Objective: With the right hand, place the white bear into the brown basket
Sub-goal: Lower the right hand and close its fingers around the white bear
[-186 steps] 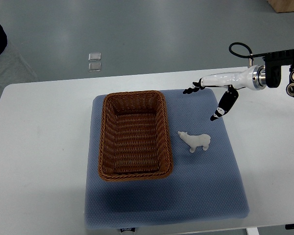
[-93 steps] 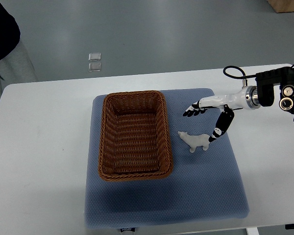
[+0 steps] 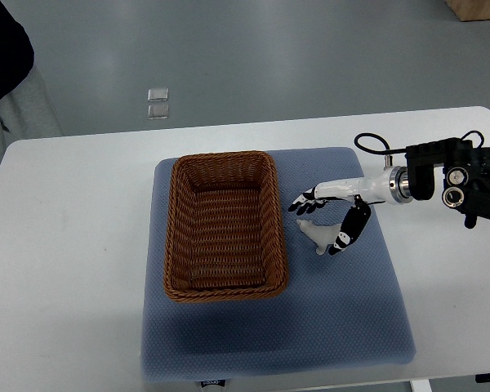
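On the mat (image 3: 343,302), the right hand (image 3: 331,214) is open over the bear (image 3: 320,236); the basket (image 3: 222,224) has 0 toys.

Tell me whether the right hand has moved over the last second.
Yes. The right hand has come leftward and down the picture, toward the brown basket, from the blue mat's far right corner to right over the white bear, fingers open.

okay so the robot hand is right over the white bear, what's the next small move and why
Probably close the fingers. The right robot hand is open and straddles the white bear, fingers on its far side, thumb on its near side. The bear lies on the blue mat, beside the empty brown basket.
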Action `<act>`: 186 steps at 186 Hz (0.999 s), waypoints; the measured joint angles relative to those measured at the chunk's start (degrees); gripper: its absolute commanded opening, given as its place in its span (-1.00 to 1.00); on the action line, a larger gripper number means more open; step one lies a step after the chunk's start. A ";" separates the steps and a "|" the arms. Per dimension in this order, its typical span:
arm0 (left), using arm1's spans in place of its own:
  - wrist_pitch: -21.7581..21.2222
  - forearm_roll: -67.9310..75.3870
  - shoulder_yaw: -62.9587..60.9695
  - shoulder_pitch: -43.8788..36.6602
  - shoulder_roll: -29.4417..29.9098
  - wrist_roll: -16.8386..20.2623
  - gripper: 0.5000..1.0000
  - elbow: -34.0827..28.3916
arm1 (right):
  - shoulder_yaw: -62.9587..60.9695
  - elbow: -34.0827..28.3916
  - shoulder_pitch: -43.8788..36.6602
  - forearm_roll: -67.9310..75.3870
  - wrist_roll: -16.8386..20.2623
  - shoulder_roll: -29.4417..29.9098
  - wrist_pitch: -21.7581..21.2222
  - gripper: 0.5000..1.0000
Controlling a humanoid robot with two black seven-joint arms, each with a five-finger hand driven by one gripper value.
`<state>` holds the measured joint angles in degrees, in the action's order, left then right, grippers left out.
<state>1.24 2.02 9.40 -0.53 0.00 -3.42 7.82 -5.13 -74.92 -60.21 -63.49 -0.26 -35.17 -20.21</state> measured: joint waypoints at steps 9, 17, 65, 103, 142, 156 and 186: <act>0.00 0.00 0.00 0.00 0.00 0.00 1.00 0.00 | 0.06 0.07 0.13 -0.60 0.00 0.10 0.33 0.47; 0.00 0.00 0.00 0.00 0.00 0.00 1.00 0.00 | 0.09 0.11 0.28 -1.38 0.00 0.15 0.51 0.45; 0.02 0.01 0.00 0.00 0.00 -0.01 1.00 0.00 | 0.05 0.13 0.62 -4.50 -0.09 0.32 0.77 0.42; 0.02 0.01 0.00 0.00 0.00 -0.01 1.00 0.00 | 0.04 0.13 1.64 -5.98 -0.10 1.33 0.76 0.38; 0.02 0.01 0.00 0.00 0.00 -0.01 1.00 0.00 | 0.04 0.13 1.71 -6.51 -0.10 1.20 0.77 0.20; 0.02 0.01 0.00 0.00 0.00 -0.01 1.00 0.00 | 0.04 0.13 1.70 -6.67 -0.10 1.11 0.77 0.15; 0.02 0.01 0.00 0.00 0.00 -0.01 1.00 0.00 | 0.04 0.13 1.70 -6.82 -0.10 1.28 0.75 -0.11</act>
<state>1.26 2.03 9.40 -0.52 0.00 -3.43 7.82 -5.08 -74.79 -58.51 -70.31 -0.35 -33.88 -19.46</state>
